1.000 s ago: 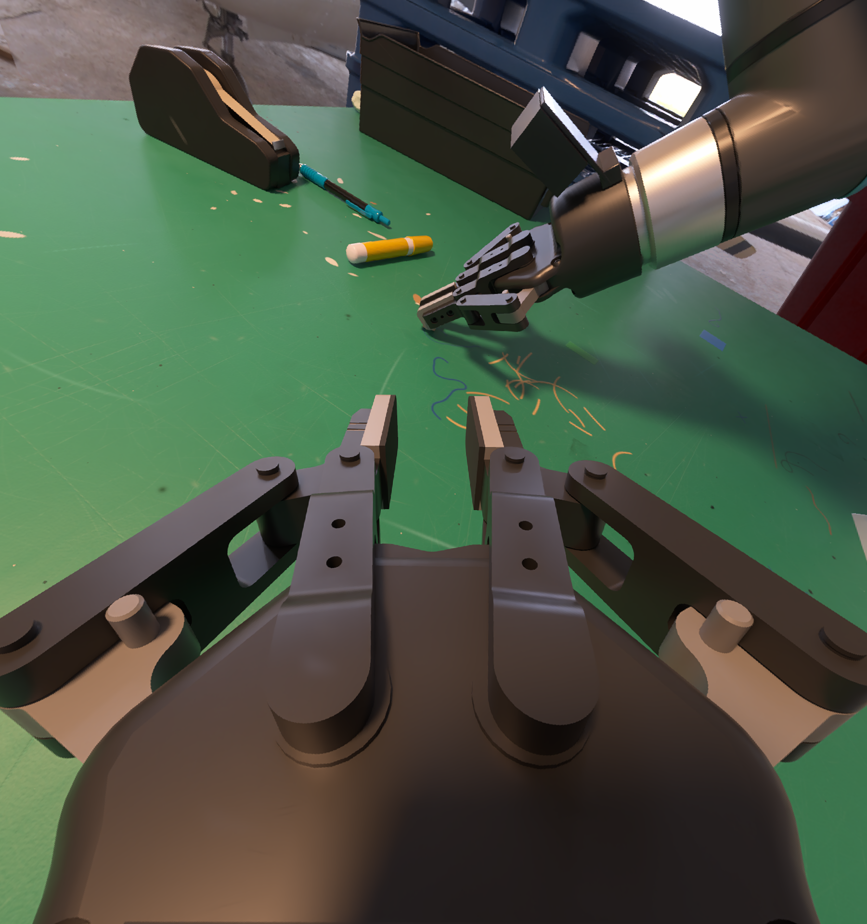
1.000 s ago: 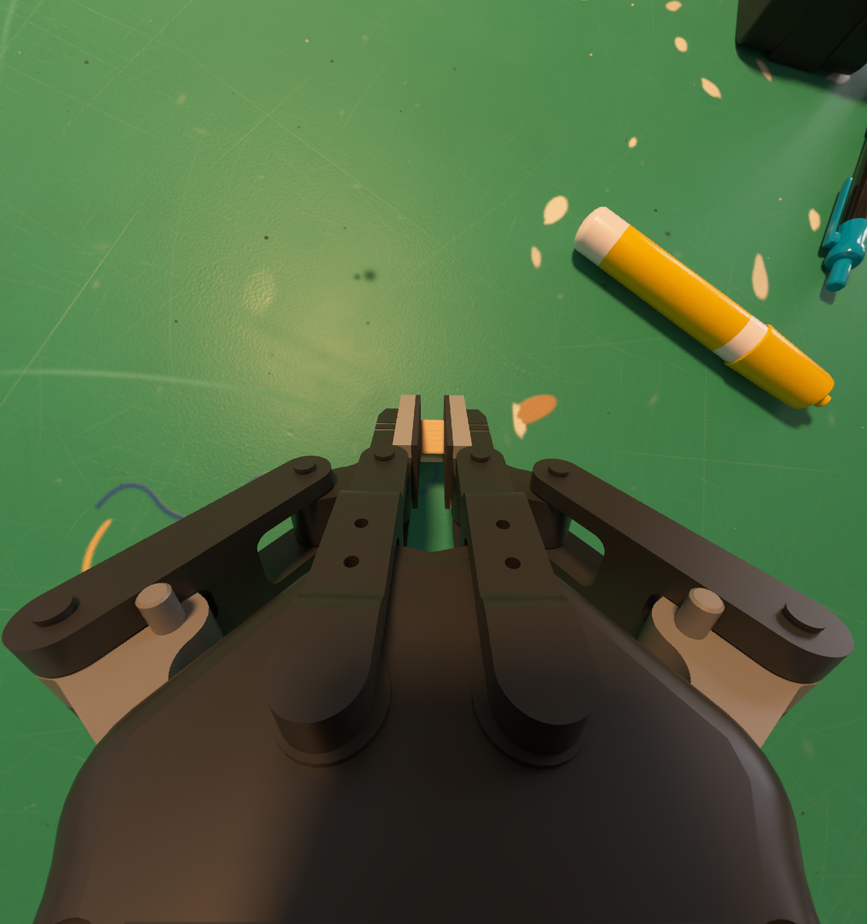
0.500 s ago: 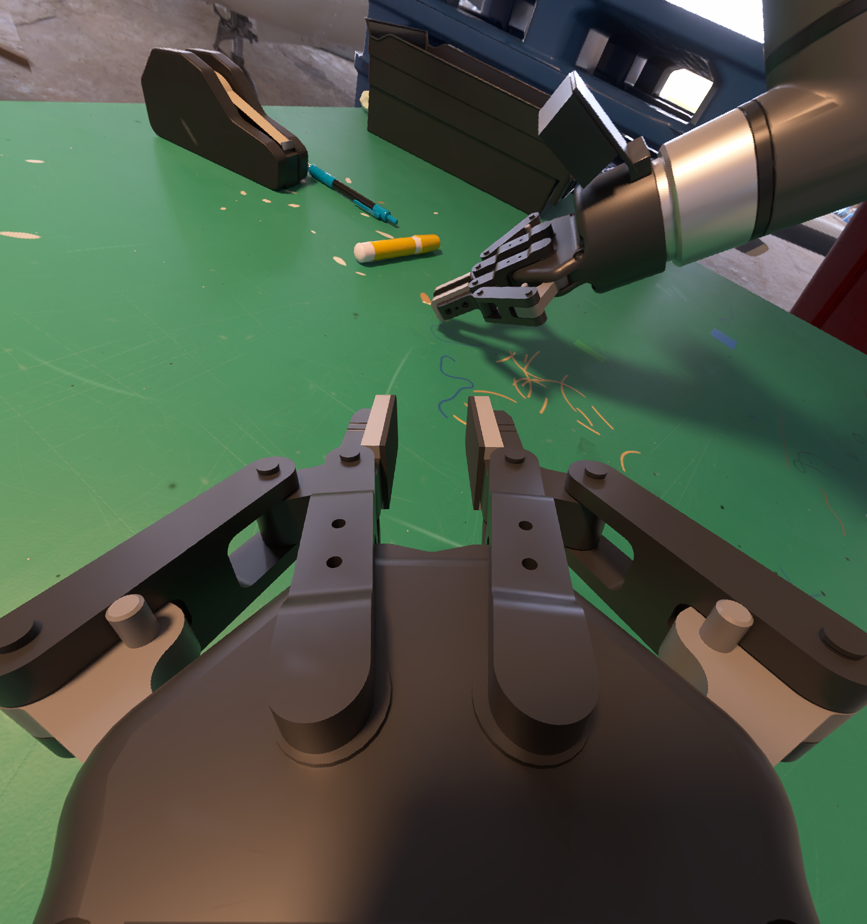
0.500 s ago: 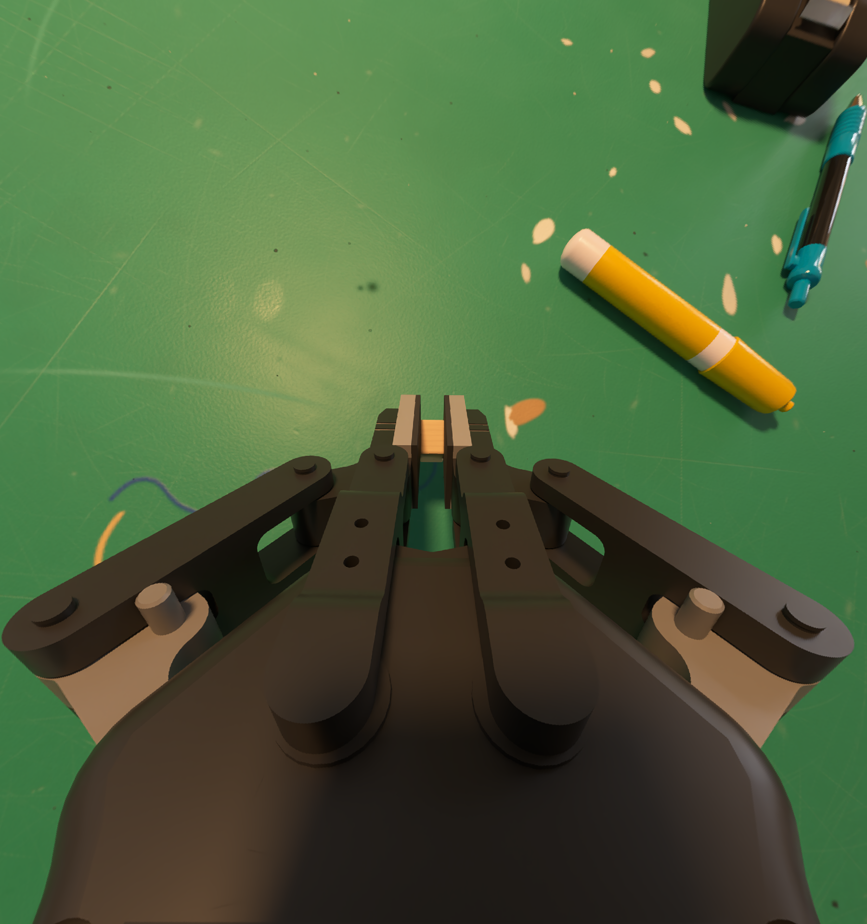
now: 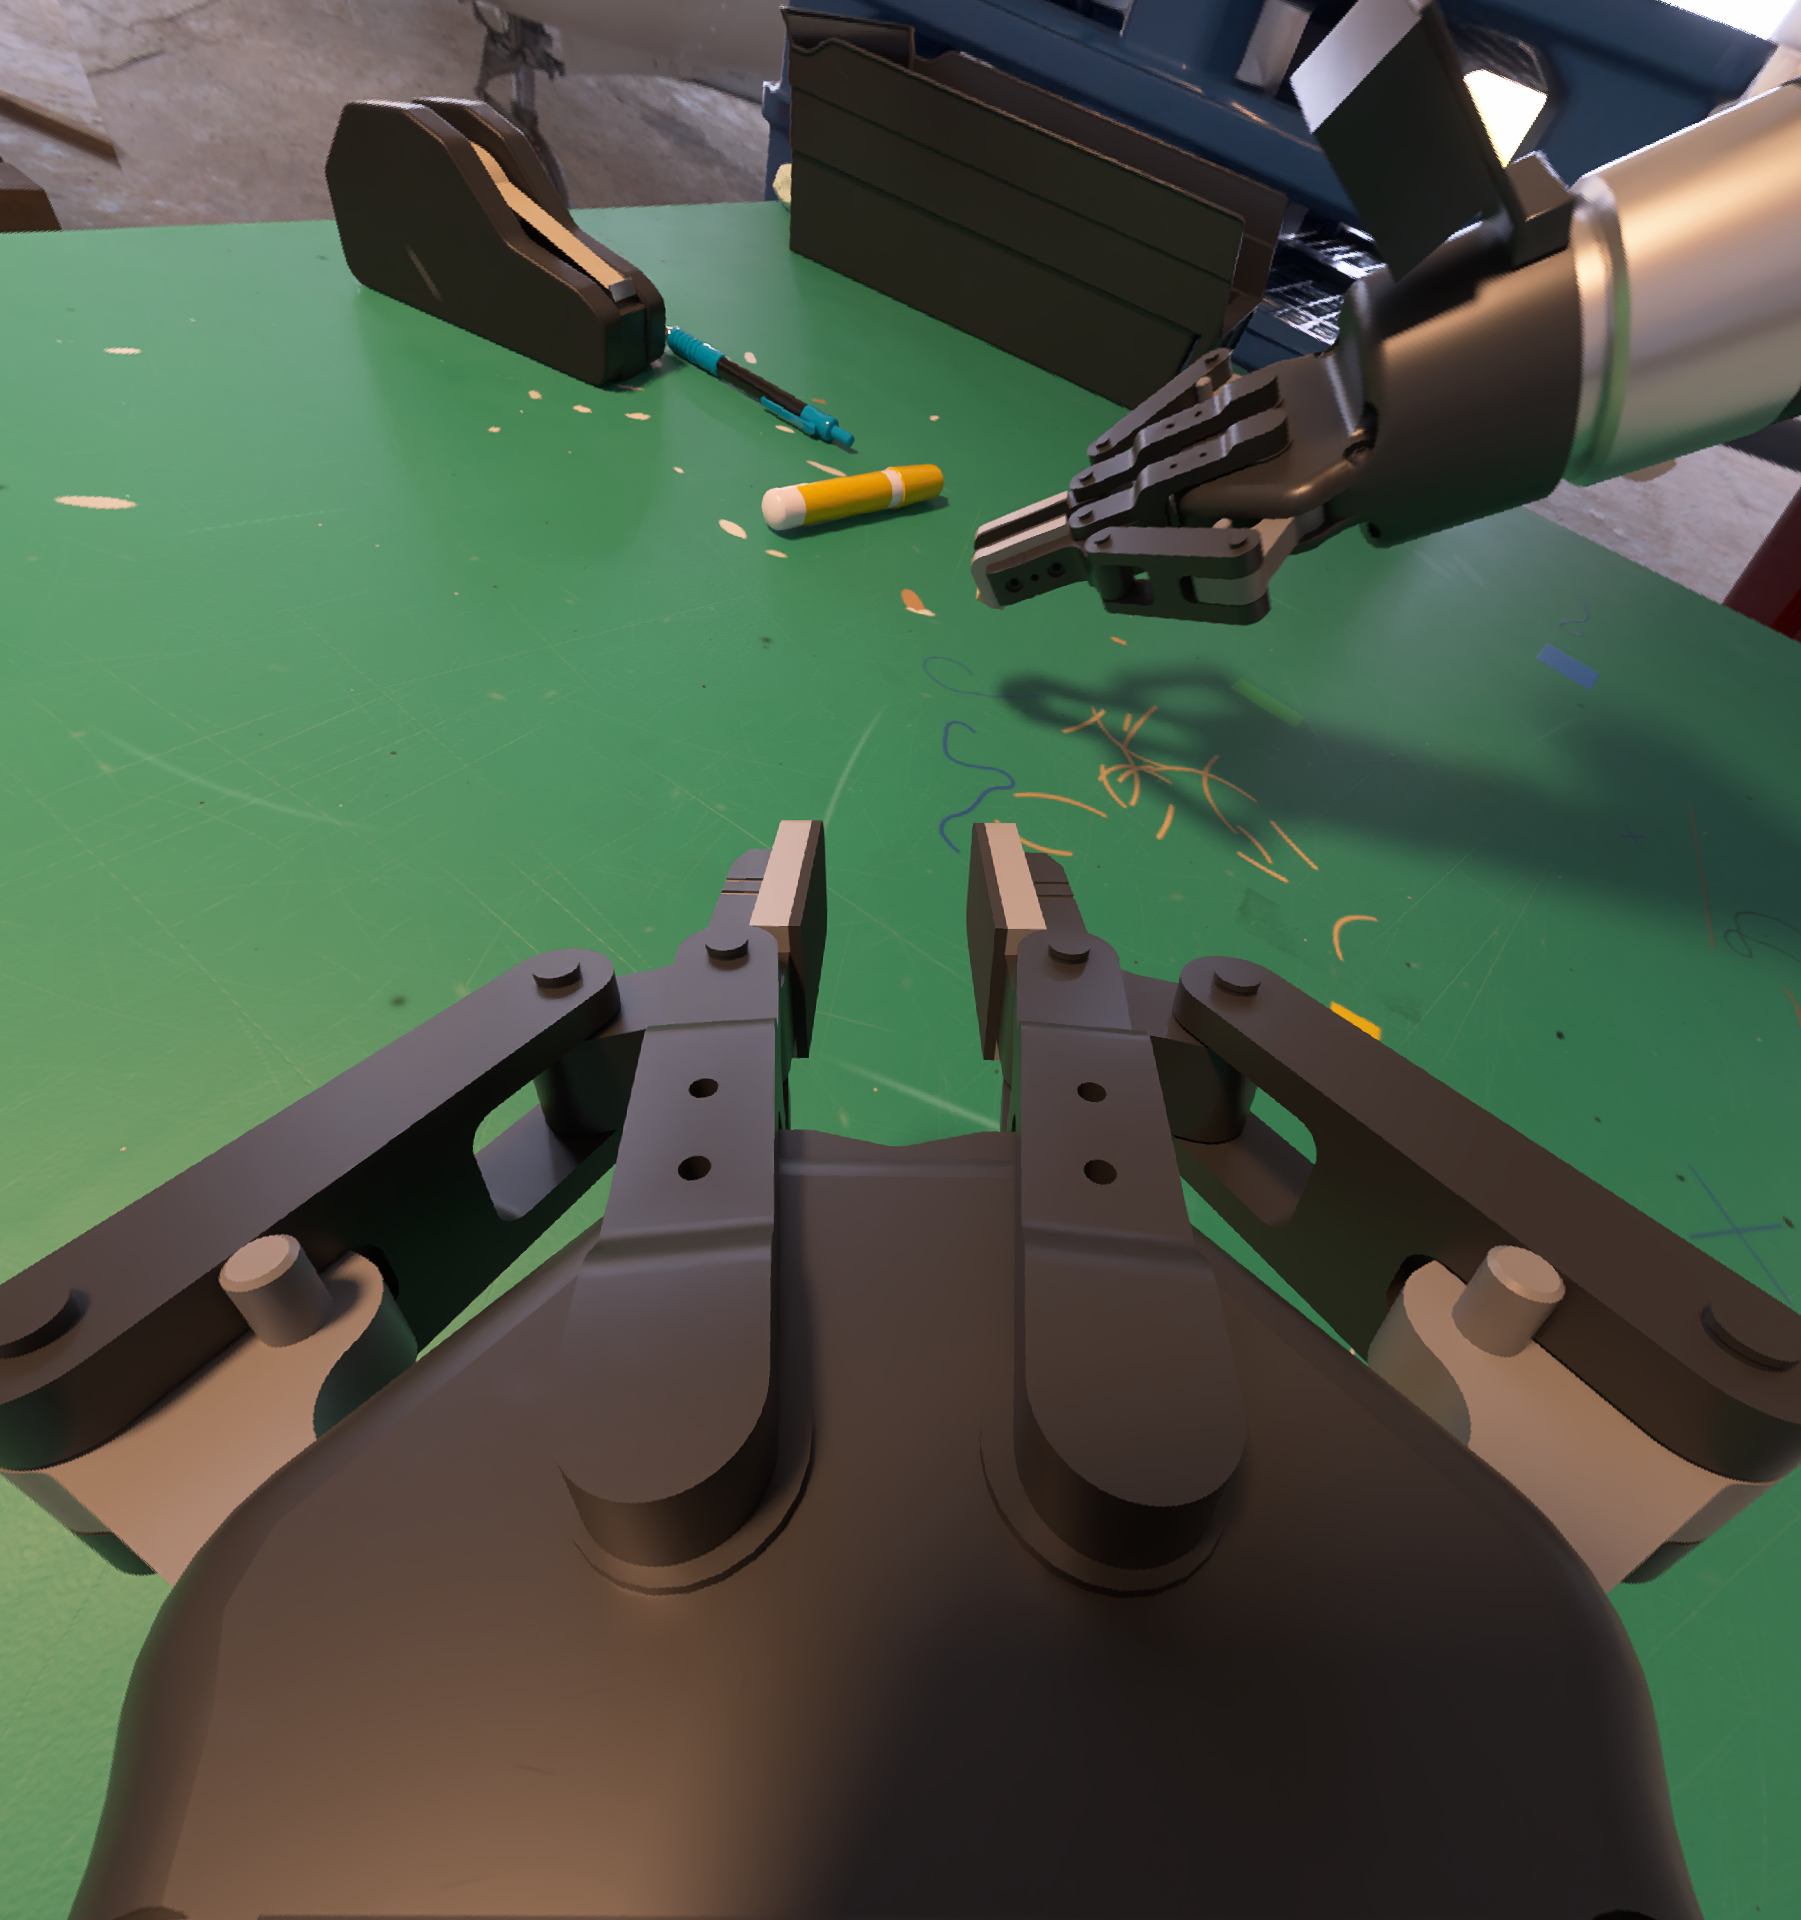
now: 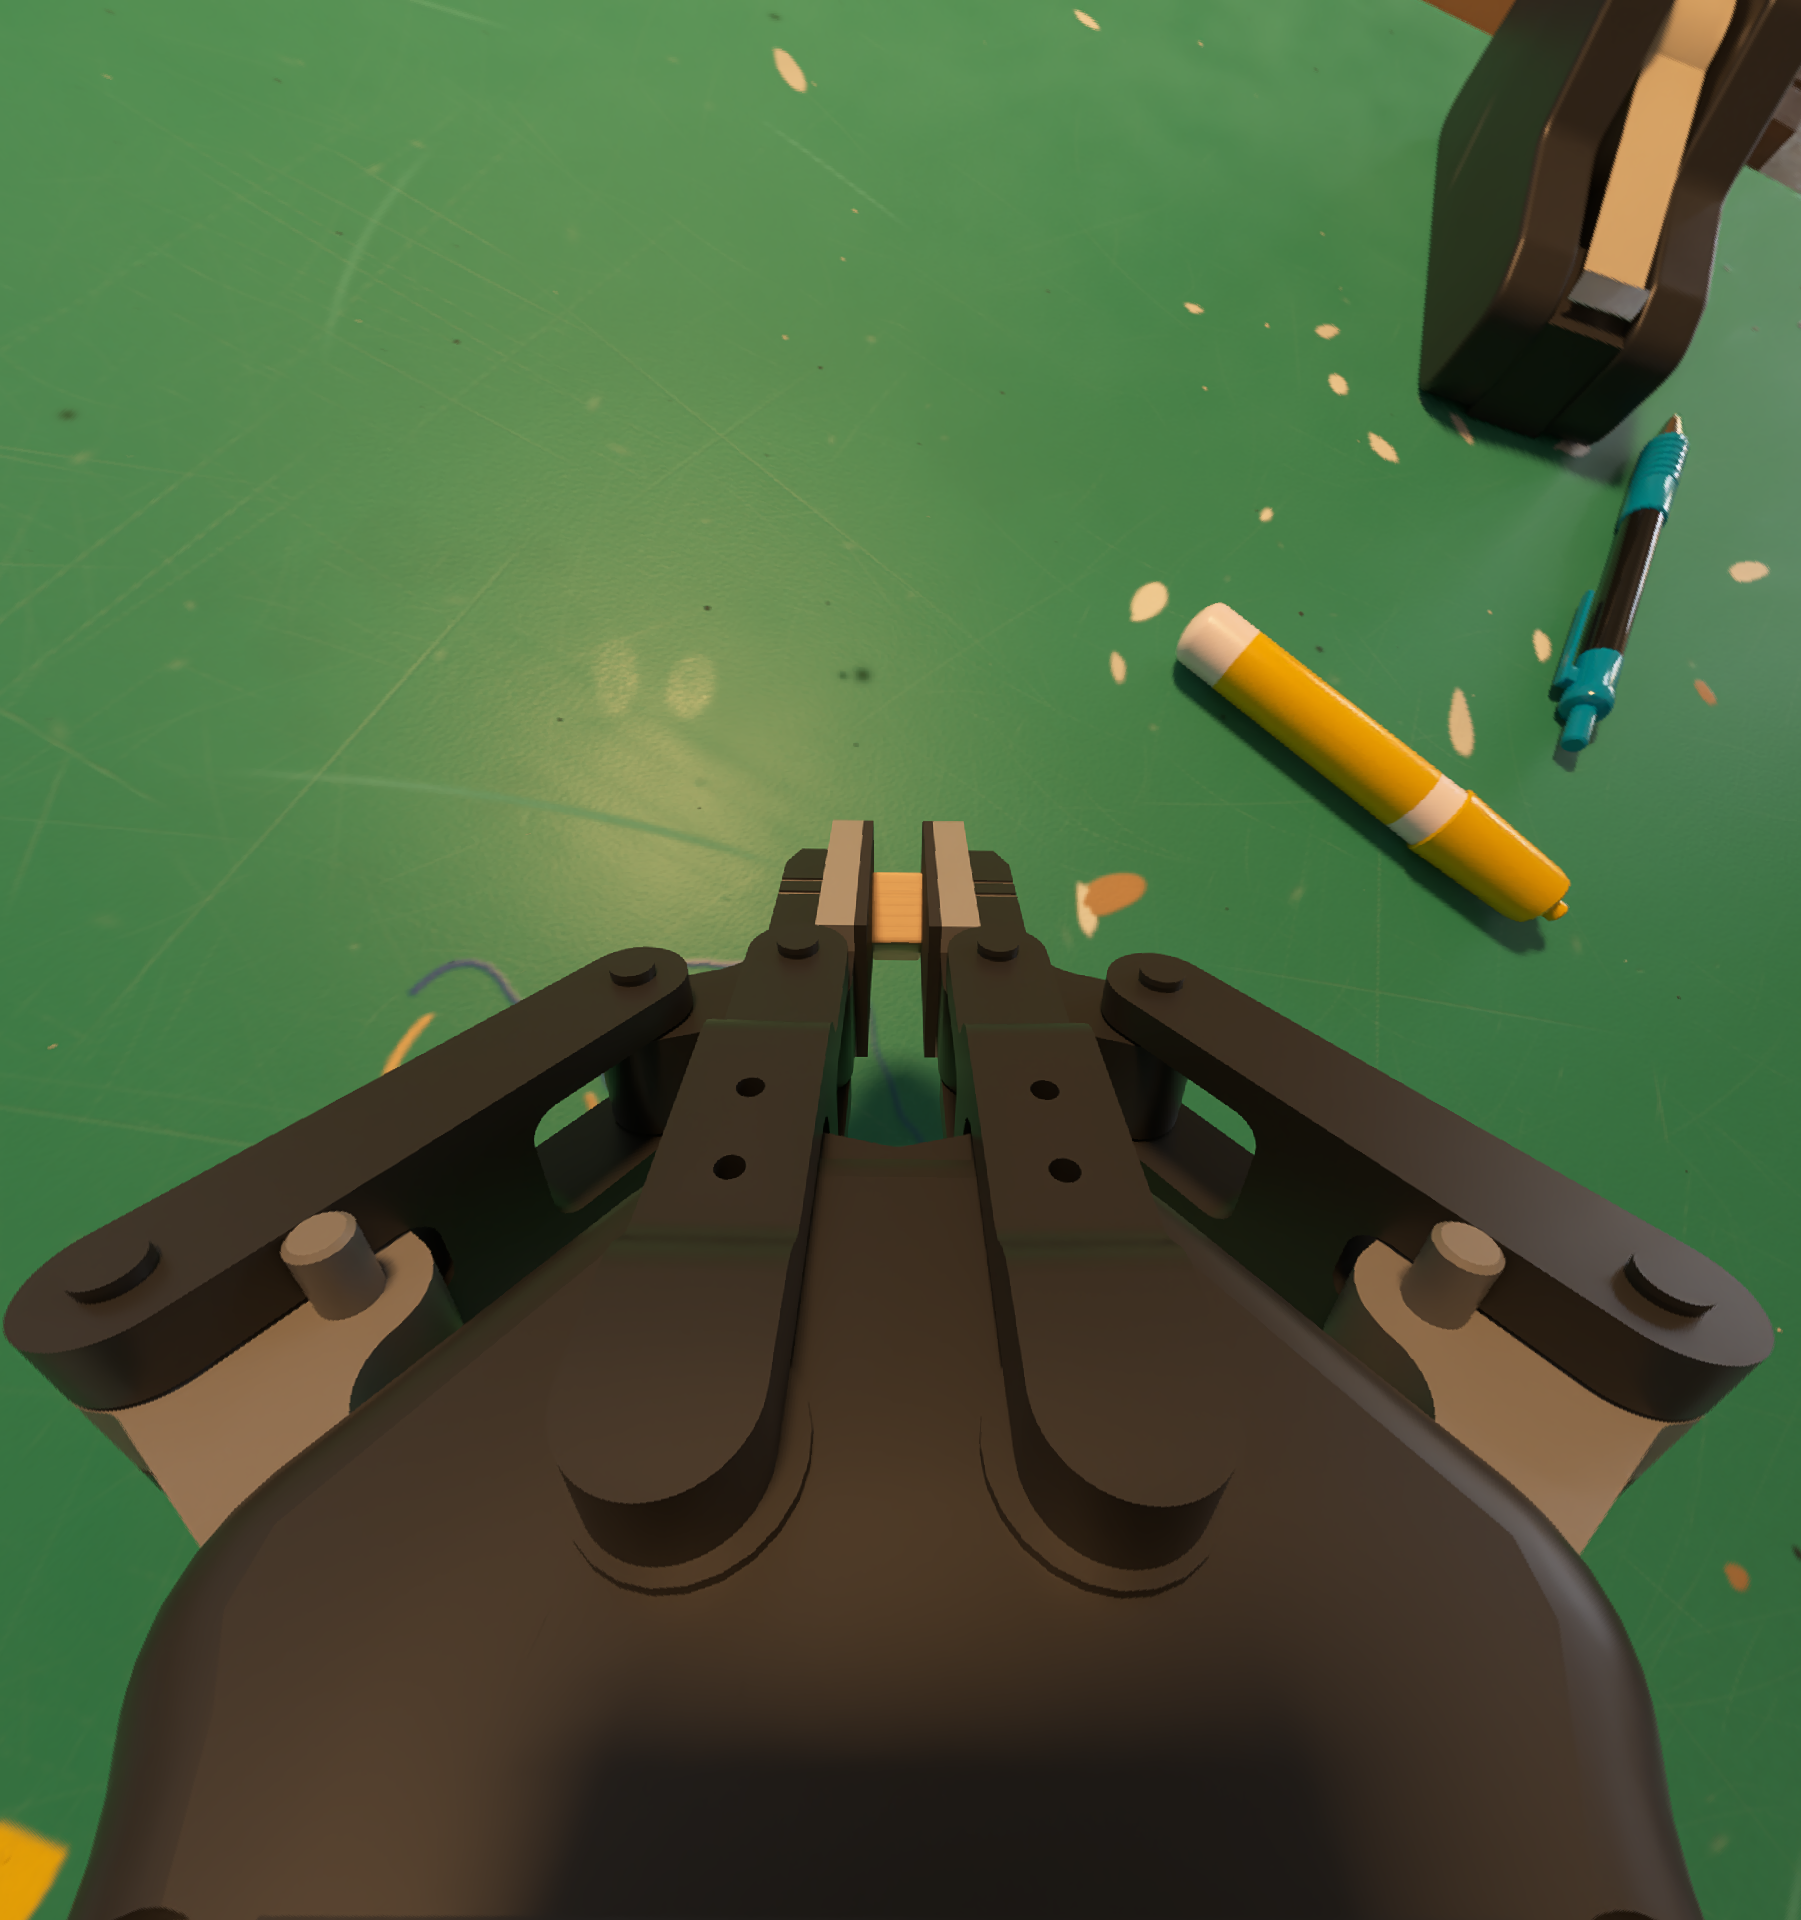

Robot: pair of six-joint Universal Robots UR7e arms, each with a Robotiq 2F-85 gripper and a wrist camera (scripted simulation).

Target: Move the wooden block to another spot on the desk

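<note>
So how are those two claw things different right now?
The right gripper is shut on the wooden block, its fingers nearly together; the left gripper is open with nothing between its fingers. In the left wrist view, the right gripper is raised above the green desk, with its shadow on the desk below it. Both are the same dark two-finger design with tan pads.

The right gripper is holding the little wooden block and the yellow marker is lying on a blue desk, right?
Not quite: the desk is green, as the right wrist view shows. The right gripper does hold the wooden block, and the yellow marker lies there.
</note>
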